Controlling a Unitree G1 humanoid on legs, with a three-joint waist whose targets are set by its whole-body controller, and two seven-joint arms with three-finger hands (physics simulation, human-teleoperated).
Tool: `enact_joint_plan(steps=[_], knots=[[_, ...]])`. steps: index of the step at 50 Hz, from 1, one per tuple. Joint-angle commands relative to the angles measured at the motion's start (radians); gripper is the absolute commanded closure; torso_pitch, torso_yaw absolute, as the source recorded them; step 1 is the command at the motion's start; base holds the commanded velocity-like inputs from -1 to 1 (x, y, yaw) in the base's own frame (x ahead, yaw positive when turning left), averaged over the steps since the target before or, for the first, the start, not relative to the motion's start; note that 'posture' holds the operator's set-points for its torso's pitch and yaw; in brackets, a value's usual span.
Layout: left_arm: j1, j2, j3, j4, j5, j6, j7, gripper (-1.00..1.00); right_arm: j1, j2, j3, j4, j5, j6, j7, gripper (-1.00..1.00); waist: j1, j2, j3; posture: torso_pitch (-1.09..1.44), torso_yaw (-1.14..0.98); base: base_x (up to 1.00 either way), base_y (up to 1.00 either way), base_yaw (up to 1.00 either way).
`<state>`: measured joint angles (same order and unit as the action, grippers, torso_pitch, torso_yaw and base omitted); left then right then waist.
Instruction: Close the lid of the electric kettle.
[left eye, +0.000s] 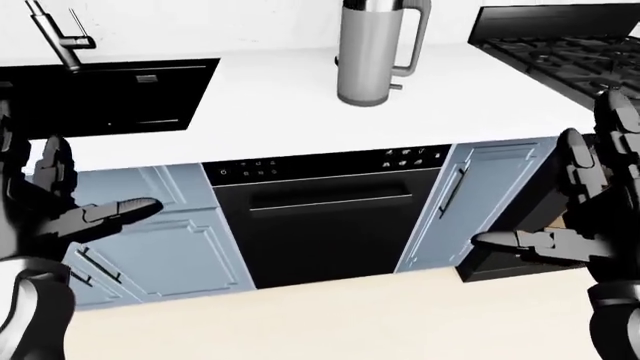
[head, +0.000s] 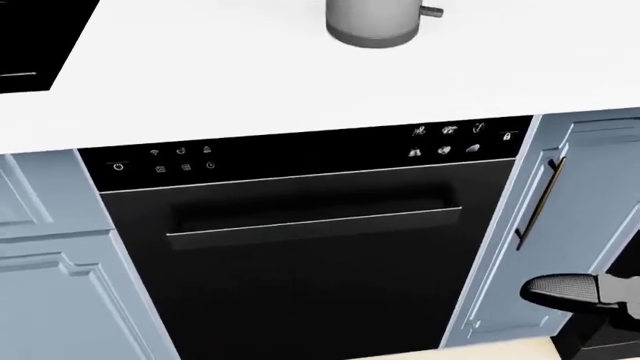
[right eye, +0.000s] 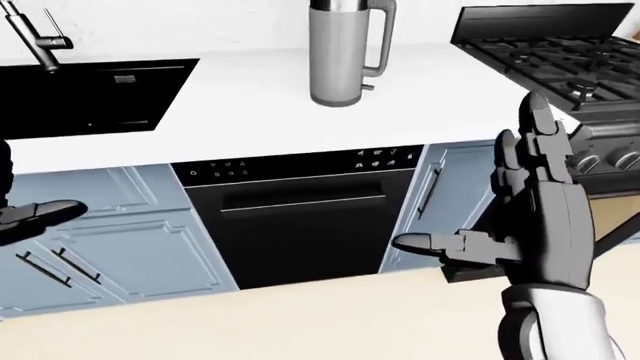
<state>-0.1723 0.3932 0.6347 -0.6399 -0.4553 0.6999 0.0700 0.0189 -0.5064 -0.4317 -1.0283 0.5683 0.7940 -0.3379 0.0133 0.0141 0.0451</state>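
A tall grey metal electric kettle (left eye: 373, 51) with a side handle stands on the white counter (left eye: 280, 112), near the top middle of the left-eye view; its top is cut off by the frame, so the lid is hidden. Only its base (head: 374, 22) shows in the head view. My left hand (left eye: 60, 206) is raised at the left edge, fingers spread and empty. At the right, my right hand (right eye: 530, 202) is held up with fingers straight and thumb out, holding nothing. Both hands are well below and short of the kettle.
A black dishwasher (left eye: 325, 225) sits under the counter below the kettle, between pale blue cabinet doors (left eye: 170, 247). A black sink (left eye: 110, 94) with a faucet (left eye: 55, 34) lies at the left. A gas stove (right eye: 550, 56) stands at the right. Beige floor (left eye: 330, 315) lies below.
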Motion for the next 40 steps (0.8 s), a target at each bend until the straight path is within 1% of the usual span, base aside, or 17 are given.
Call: enact_joint_plan(steps=[1, 4, 5, 6, 7, 8, 14, 16, 18, 19, 21, 27, 29, 31, 32, 34, 40], knots=[[-0.017, 0.011, 0.002, -0.031, 0.000, -0.033, -0.010, -1.00, -0.010, -0.011, -0.016, -0.019, -0.010, -0.031, -0.007, -1.00, -0.001, 0.002, -0.006, 0.00, 0.00, 0.18, 0.00, 0.00], [-0.017, 0.010, 0.002, -0.029, 0.004, -0.033, -0.013, -1.00, -0.011, -0.016, -0.018, -0.019, -0.003, -0.031, -0.012, -1.00, 0.004, -0.045, -0.008, 0.00, 0.00, 0.16, 0.00, 0.00], [-0.018, 0.010, 0.004, -0.031, 0.002, -0.031, -0.012, -1.00, -0.009, -0.014, -0.018, -0.019, -0.004, -0.032, -0.011, -1.00, 0.004, -0.074, -0.018, 0.00, 0.00, 0.16, 0.00, 0.00], [-0.019, 0.010, 0.004, -0.032, 0.002, -0.029, -0.012, -1.00, -0.009, -0.013, -0.018, -0.019, -0.005, -0.032, -0.010, -1.00, 0.008, -0.079, -0.029, 0.00, 0.00, 0.17, 0.00, 0.00], [-0.018, 0.010, 0.004, -0.033, 0.003, -0.029, -0.013, -1.00, -0.010, -0.015, -0.021, -0.019, -0.001, -0.030, -0.012, -1.00, -0.007, -0.058, -0.013, 0.00, 0.00, 0.17, 0.00, 0.00], [-0.019, 0.011, 0.004, -0.034, 0.002, -0.027, -0.012, -1.00, -0.009, -0.015, -0.021, -0.019, -0.001, -0.032, -0.011, -1.00, -0.005, -0.071, -0.006, 0.00, 0.00, 0.17, 0.00, 0.00], [-0.020, 0.010, 0.004, -0.026, 0.005, -0.033, -0.015, -1.00, -0.009, -0.023, -0.023, -0.019, 0.009, -0.032, -0.020, -1.00, -0.016, -0.024, 0.000, 0.00, 0.00, 0.17, 0.00, 0.00], [-0.019, 0.010, 0.003, -0.023, 0.007, -0.038, -0.016, -1.00, -0.007, -0.025, -0.022, -0.019, 0.011, -0.034, -0.023, -1.00, -0.021, 0.003, 0.001, 0.00, 0.00, 0.17, 0.00, 0.00], [-0.015, 0.006, -0.003, -0.013, 0.017, -0.051, -0.020, -1.00, -0.005, -0.022, -0.022, -0.019, 0.008, -0.036, -0.020, -1.00, -0.023, 0.060, -0.017, 0.00, 0.00, 0.16, 0.00, 0.00], [-0.017, 0.007, 0.000, -0.020, 0.013, -0.042, -0.018, -1.00, -0.006, -0.016, -0.022, -0.019, 0.001, -0.035, -0.014, -1.00, -0.015, 0.043, -0.019, 0.00, 0.00, 0.17, 0.00, 0.00], [-0.015, 0.005, -0.001, -0.019, 0.015, -0.044, -0.020, -1.00, -0.008, -0.018, -0.023, -0.019, 0.004, -0.033, -0.015, -1.00, -0.010, 0.047, -0.004, 0.00, 0.00, 0.17, 0.00, 0.00], [-0.015, 0.004, 0.001, -0.024, 0.014, -0.040, -0.020, -1.00, -0.004, -0.024, -0.020, -0.019, 0.011, -0.038, -0.024, -1.00, 0.000, -0.002, -0.005, 0.00, 0.00, 0.17, 0.00, 0.00], [-0.014, 0.003, -0.001, -0.022, 0.017, -0.043, -0.022, -1.00, -0.003, -0.023, -0.017, -0.019, 0.009, -0.038, -0.025, -1.00, 0.004, -0.031, -0.007, 0.00, 0.00, 0.16, 0.00, 0.00], [-0.014, 0.002, -0.001, -0.020, 0.017, -0.045, -0.022, -1.00, -0.005, -0.015, -0.013, -0.019, -0.003, -0.037, -0.016, -1.00, 0.004, -0.086, -0.021, 0.00, 0.00, 0.17, 0.00, 0.00], [-0.014, 0.002, 0.000, -0.021, 0.017, -0.044, -0.022, -1.00, -0.006, -0.009, -0.012, -0.019, -0.012, -0.035, -0.009, -1.00, -0.002, -0.066, -0.018, 0.00, 0.00, 0.16, 0.00, 0.00], [-0.015, 0.003, -0.002, -0.020, 0.017, -0.044, -0.021, -1.00, -0.010, 0.003, -0.012, -0.019, -0.027, -0.030, 0.004, -1.00, -0.007, -0.071, -0.007, 0.00, 0.00, 0.17, 0.00, 0.00], [-0.017, 0.002, -0.005, -0.018, 0.021, -0.045, -0.023, -1.00, -0.020, 0.027, -0.010, -0.019, -0.057, -0.020, 0.032, -1.00, -0.017, -0.019, 0.001, 0.00, 0.00, 0.17, 0.00, 0.00]])
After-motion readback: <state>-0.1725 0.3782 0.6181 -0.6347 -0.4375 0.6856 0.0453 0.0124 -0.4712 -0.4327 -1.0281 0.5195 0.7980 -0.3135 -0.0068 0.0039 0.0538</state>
